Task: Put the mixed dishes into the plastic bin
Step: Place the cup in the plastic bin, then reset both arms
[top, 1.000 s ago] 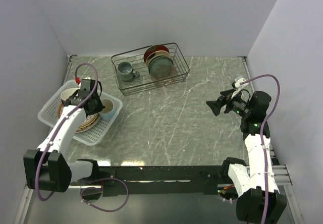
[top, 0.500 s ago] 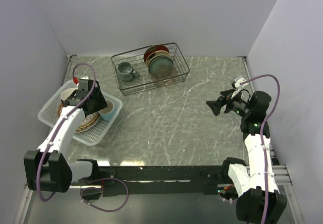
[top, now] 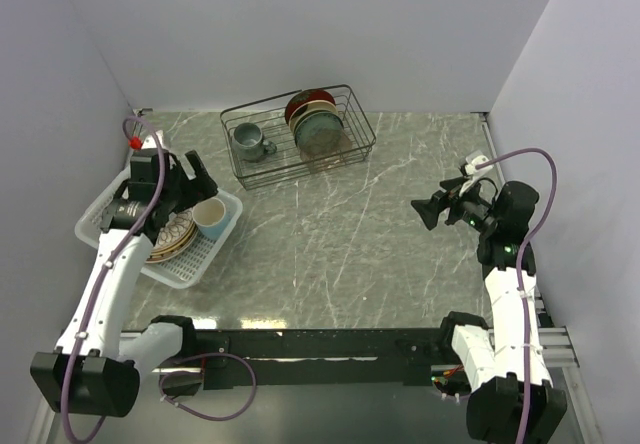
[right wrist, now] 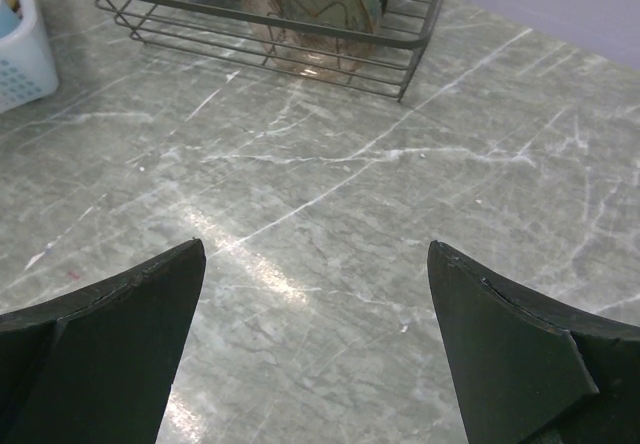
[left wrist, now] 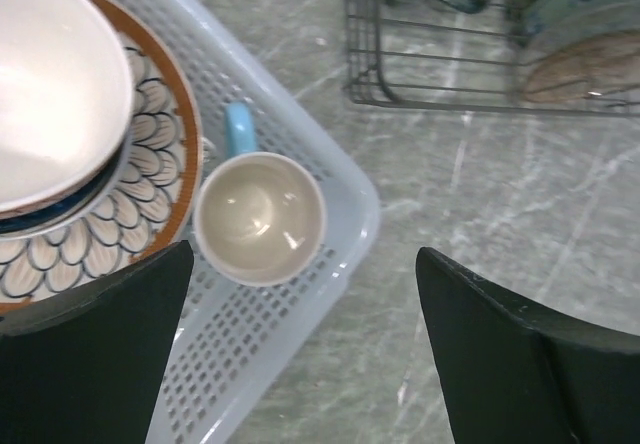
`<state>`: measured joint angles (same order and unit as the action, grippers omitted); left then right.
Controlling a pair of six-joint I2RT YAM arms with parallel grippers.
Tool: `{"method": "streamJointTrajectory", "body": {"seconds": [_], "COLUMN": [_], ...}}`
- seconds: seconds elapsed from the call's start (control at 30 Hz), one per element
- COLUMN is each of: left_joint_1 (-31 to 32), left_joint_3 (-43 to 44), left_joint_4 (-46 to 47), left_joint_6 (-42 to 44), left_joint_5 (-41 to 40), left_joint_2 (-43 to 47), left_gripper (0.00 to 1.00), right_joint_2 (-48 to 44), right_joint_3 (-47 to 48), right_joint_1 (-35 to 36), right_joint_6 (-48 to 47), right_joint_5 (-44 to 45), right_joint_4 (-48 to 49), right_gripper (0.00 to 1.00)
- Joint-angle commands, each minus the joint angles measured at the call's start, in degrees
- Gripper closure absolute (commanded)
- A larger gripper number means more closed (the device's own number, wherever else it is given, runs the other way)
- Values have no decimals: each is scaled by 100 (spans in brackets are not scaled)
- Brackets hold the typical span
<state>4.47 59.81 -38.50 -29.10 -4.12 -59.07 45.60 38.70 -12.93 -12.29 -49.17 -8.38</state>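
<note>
White lattice-sided plastic bin (top: 192, 272) sits at the left of the grey marbled desk (top: 340, 234), skewed to the desk's edges.

Contents, from the left wrist view:
- Light blue mug (left wrist: 259, 218) stands upright, mouth up, pale inside. It occupies the bin's right-hand corner, with its handle pointing towards the back of the desk.
- Patterned plate (left wrist: 150, 174) with a rust-coloured rim and scale-like markings lies flat, just beside the mug.
- Pale bowl (left wrist: 50, 84) rests on the plate, mouth up. A dark blue edge shows beneath it, but what that belongs to I cannot tell.

Left end effector (top: 185, 179) hangs above the bin, over the mug's corner. Its fingers (left wrist: 90, 344) are spread wide with nothing between them, and the mug is clear below, untouched.

Right end effector (top: 420, 212) hovers above bare desk on the right side, well apart from the bin. It points towards the desk's middle, fingers (right wrist: 100, 334) spread wide and carrying nothing.

Black wire rack (top: 298, 134) stands at the back of the desk, between the two arms' reach. It holds a grey mug (top: 250, 142) in its left half and several upright plates (top: 315, 124), standing on edge together, in its right half. The rack is near the bin's far corner but not touching it.
</note>
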Motion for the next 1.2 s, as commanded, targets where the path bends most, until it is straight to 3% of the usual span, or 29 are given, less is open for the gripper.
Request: {"method": "streamJointTrajectory", "body": {"seconds": [0.0,0.2,0.47,0.93,1.17], "left_joint_1": [-25,-25,-25,-25,-25], "left_joint_3": [277,224,311,584,505], "left_joint_4": [79,229,238,405,440], "left_joint_6": [98,-60,-69,-175,-87], "left_joint_5": [763,1474,1853,1933,1766], "left_joint_2": [334,1072,2021,2277,2374], "left_gripper": [1,1,1,1,1], "right_joint_2": [-201,-315,-437,-763,-939], "right_joint_3": [366,428,867,2361,2897], "right_joint_1": [-148,-543,-597,-614,-623], "right_joint_6": [-194,-1,122,1377,1528], "right_joint_5": [162,162,942,2849,3176], "right_joint_4": [-14,30,-708,-2219,-2704], "right_gripper": [0,0,0,0,0]}}
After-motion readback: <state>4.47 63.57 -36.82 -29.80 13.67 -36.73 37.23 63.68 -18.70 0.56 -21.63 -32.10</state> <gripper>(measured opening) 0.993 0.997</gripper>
